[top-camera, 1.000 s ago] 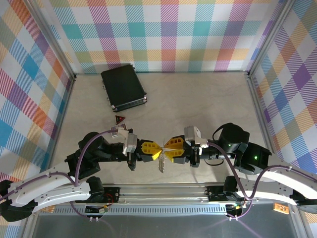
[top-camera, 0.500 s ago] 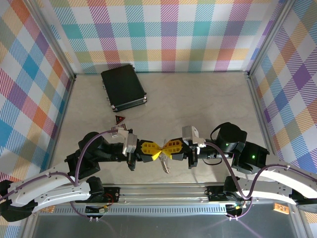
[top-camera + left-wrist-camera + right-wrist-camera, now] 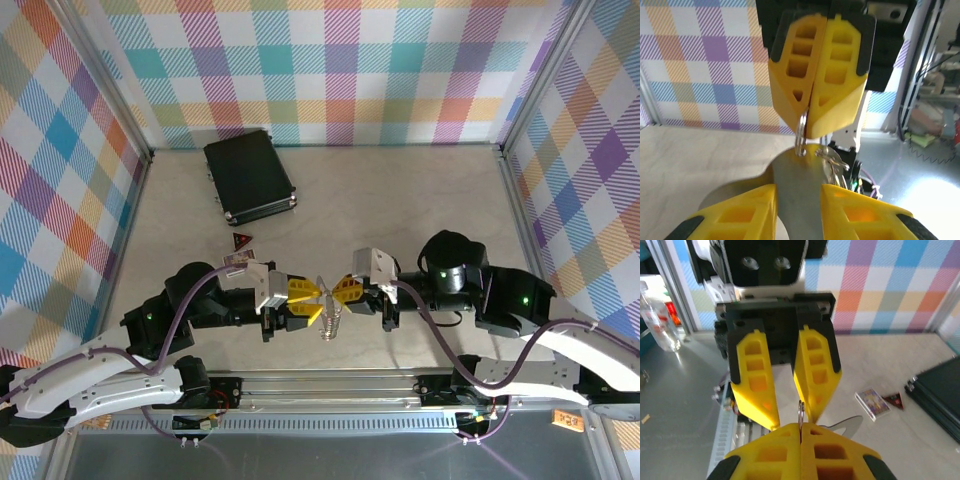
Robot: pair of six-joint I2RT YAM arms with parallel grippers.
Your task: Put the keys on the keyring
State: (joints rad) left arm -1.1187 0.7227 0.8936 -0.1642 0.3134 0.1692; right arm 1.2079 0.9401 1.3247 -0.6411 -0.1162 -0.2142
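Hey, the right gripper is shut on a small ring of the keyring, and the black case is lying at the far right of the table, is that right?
Not quite: the black case lies at the far left of the table, as the top external view shows. The right gripper is shut on a small ring of the keyring, as you said.

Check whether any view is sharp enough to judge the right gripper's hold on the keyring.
Left wrist: right gripper shut on the keyring, sharp at the pinch; foreground blurred, right background washed out. Right wrist: pinch clear, lighting even. Top external: keyring tiny, fine detail lost.
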